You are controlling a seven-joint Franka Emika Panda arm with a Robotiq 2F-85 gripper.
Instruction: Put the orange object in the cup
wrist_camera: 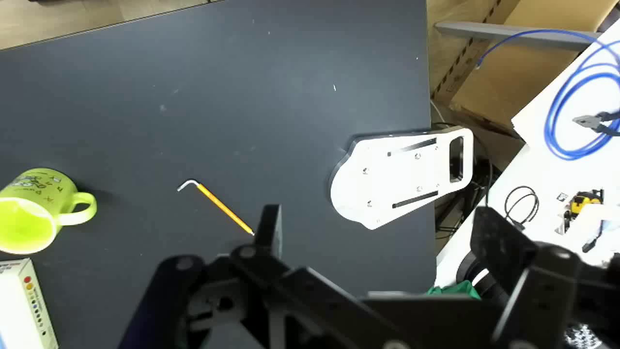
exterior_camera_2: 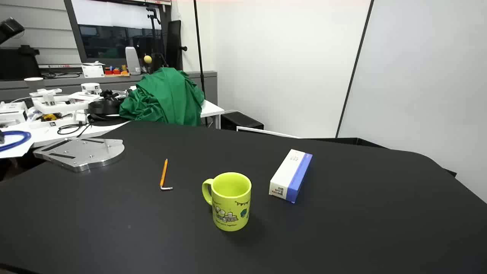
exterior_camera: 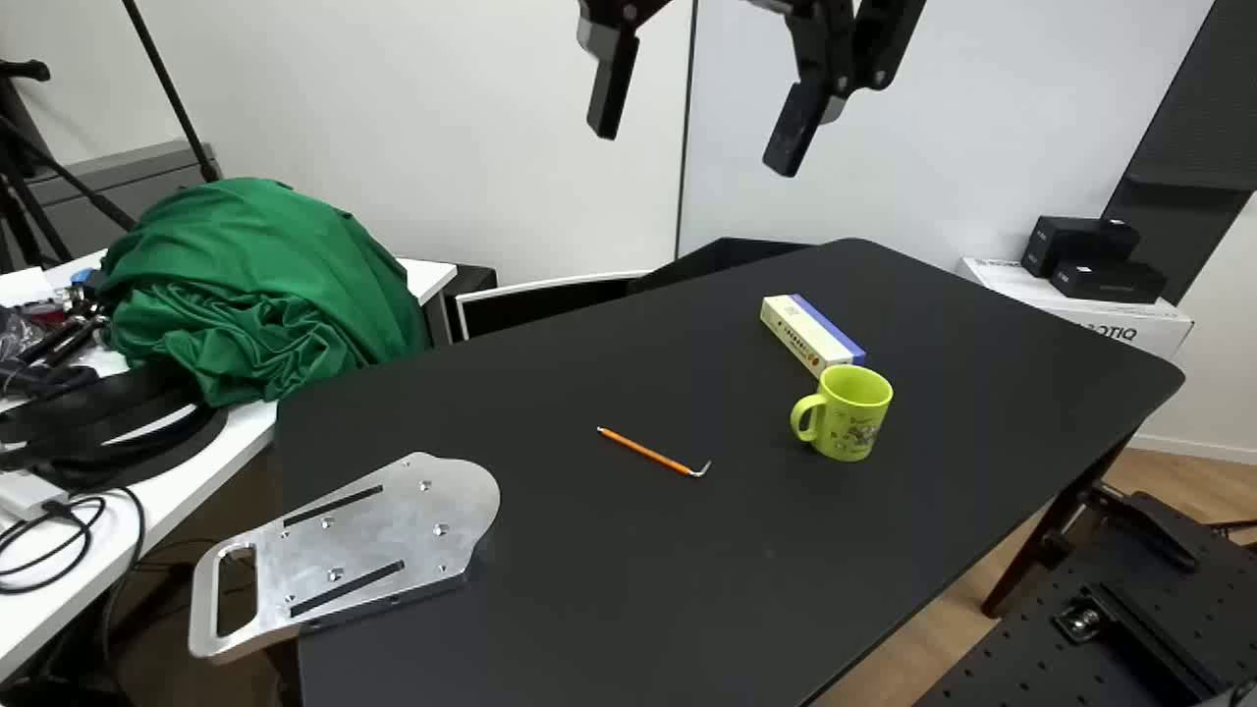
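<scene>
**Slim orange stick (exterior_camera: pixel 648 453) lies outside round-bodied lime-green mug (exterior_camera: pixel 852 417)**

Its bent metal end nearest the mug's handle, the stick lies flat on a matte black, round-cornered table (exterior_camera: pixel 628 599), apart from the upright mug, in both exterior views and the wrist view alike. From where I stand, an exterior view has the mug overlapping the near end of a long cream-and-blue rectangular carton (exterior_camera: pixel 810 334); in an exterior view a strip of black table parts the mug (exterior_camera_2: pixel 230 207) from the carton (exterior_camera_2: pixel 291 175). A crumpled heap of dark green cloth (exterior_camera: pixel 265 285) bulks large in both exterior views, while the wrist view catches only a sliver. All three show a flat, slotted, silver-coloured metal plate (exterior_camera: pixel 383 530), which in the wrist view juts past the table's edge.

Well above the table, the two-fingered black jaws hang into the top of an exterior view, angled downward, their fingertips (exterior_camera: pixel 793 133) wide apart. The wrist view has them reaching in from the bottom, likewise spread, with the stick's straight end seeming to sit just beside a fingertip. Everything above them runs out of frame.
</scene>
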